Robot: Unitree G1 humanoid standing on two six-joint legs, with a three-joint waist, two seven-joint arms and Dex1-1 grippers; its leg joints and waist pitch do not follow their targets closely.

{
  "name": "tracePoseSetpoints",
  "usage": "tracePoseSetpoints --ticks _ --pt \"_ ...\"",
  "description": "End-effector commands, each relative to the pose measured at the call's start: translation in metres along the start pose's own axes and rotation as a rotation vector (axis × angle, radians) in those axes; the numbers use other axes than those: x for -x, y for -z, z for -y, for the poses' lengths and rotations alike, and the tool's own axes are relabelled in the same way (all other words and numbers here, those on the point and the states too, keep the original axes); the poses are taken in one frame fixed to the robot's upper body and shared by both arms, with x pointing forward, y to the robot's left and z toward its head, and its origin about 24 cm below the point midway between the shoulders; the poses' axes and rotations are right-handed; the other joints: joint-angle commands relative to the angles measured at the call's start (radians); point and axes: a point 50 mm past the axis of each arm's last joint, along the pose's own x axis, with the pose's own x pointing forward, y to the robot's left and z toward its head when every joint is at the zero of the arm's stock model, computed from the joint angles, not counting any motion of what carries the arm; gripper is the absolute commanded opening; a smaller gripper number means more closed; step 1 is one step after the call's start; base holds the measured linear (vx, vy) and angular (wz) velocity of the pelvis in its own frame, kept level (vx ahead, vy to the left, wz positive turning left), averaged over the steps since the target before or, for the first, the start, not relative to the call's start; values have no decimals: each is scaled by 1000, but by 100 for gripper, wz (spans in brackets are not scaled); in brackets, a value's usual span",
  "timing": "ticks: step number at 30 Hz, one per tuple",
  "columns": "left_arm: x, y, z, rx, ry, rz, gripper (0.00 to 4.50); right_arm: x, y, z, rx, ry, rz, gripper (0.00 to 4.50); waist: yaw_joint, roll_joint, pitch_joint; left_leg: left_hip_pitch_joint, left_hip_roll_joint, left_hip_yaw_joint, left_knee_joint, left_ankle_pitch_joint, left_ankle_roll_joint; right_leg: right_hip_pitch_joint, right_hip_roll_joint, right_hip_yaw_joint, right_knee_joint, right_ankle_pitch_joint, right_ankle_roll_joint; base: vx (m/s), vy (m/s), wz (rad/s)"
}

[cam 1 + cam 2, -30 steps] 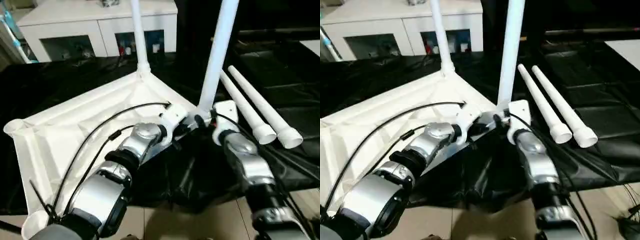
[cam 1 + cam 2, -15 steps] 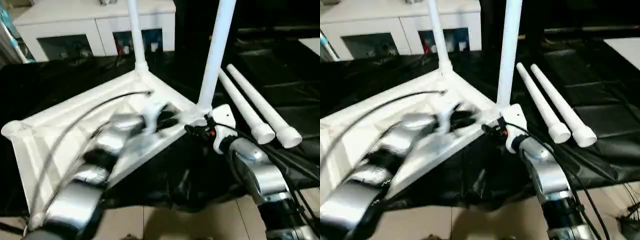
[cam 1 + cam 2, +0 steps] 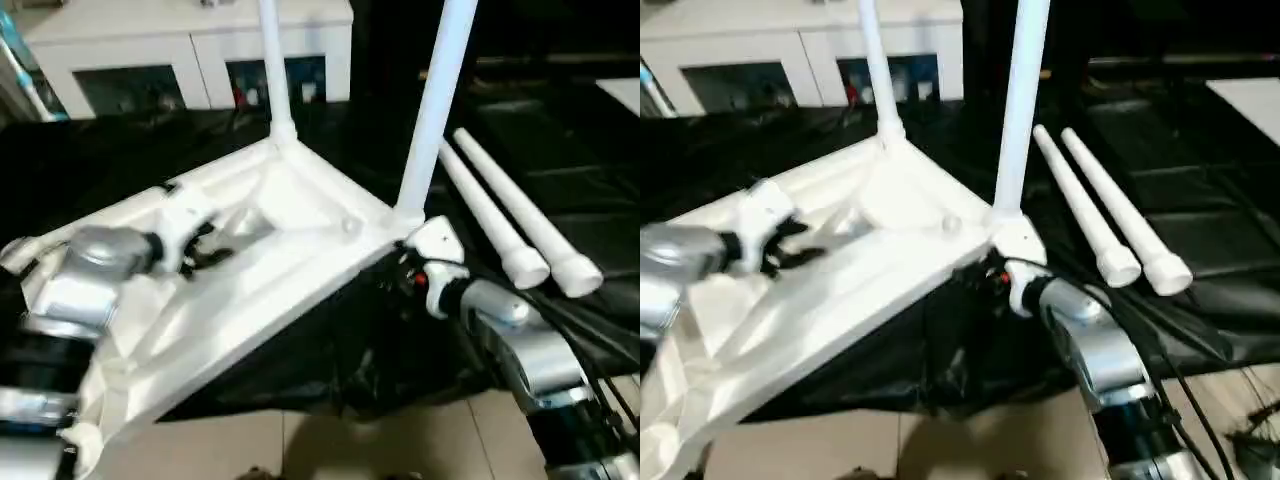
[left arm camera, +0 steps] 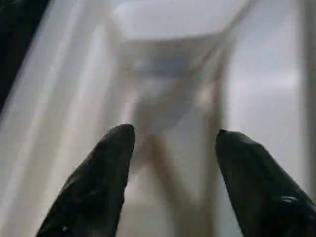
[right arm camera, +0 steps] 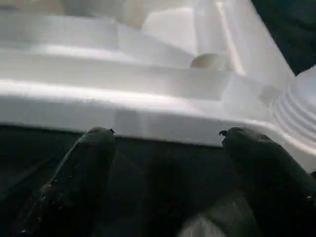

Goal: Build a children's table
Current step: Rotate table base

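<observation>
Over the tabletop, left pincer open, seemingly moved leftward, right pincer open, empty.

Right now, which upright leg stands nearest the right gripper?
The near-corner leg, rising just above the right gripper; the other upright leg stands at the far corner.

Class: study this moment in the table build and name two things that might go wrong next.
1. The table top overhangs the work table's front edge with two legs standing up; both hands are open, the left hand over it, the right hand at its rim, so it might slide off.
2. The two loose legs lie unrestrained and may roll if bumped.
</observation>
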Motion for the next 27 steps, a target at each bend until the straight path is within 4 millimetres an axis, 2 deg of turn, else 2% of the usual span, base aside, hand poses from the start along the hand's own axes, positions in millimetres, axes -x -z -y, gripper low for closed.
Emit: tracePoseSetpoints --ticks 1,3,4,5,6,7,9,13,16,19,23,27 --pt "6 2 -5 1 -40 -23 329 1 -3 -5 12 -41 7 389 -2 -7 -67 6 46 -19 -82 -127 56 59 -52 48 -60 -178 -215 0 0 0" --pt "19 8 -11 8 -93 -82 335 3 -2 -9 17 -94 10 389 -3 -5 -67 7 47 -18 -80 -123 58 59 -54 49 -59 -168 -225 0 0 0" --pt "24 9 -13 10 -111 -100 339 3 -3 -11 17 -110 13 389 -4 -9 -66 4 48 -18 -79 -104 69 59 -53 49 -57 -139 -231 0 0 0" --pt "24 9 -13 10 -111 -100 348 3 -3 -11 17 -110 13 389 -4 -7 -67 5 47 -18 -78 -98 76 59 -53 49 -57 -133 -236 0 0 0" --pt "33 17 -20 8 -164 -166 361 6 -4 -17 25 -172 32 389 -4 -5 -67 6 46 -17 -77 -104 78 58 -52 48 -57 -135 -243 0 0 0" --pt "33 17 -20 8 -164 -166 380 6 -4 -17 25 -172 32 389 -5 -7 -64 4 46 -18 -78 -113 80 58 -50 48 -58 -145 -242 0 0 0" --pt "36 21 -22 9 -179 -196 385 7 -5 -19 30 -196 41 389 -6 -6 -64 7 45 -18 -79 -130 77 57 -50 48 -61 -170 -239 0 0 0" --pt "45 43 -17 -13 -137 -350 420 7 -3 -17 28 -185 33 389 -9 -6 -58 7 47 -21 -87 -172 60 54 -51 49 -68 -237 -220 0 0 0" --pt "41 51 -10 -12 -109 -389 438 5 -3 -14 22 -156 32 389 -9 -2 -59 13 48 -21 -87 -184 48 50 -51 50 -70 -247 -222 0 0 0" --pt "29 59 -1 14 -70 -395 445 2 -5 -15 23 -153 41 389 -3 -3 -62 15 47 -20 -86 -180 42 49 -50 51 -67 -211 -232 0 0 0" --pt "12 56 0 43 -118 -332 445 1 -6 -14 24 -137 48 389 -2 -6 -64 11 42 -20 -84 -177 40 54 -50 50 -68 -199 -228 0 0 0" --pt "4 52 -3 54 -148 -300 445 0 -6 -14 25 -130 49 389 -1 -9 -66 8 42 -21 -83 -165 44 57 -49 49 -65 -179 -227 0 0 0"
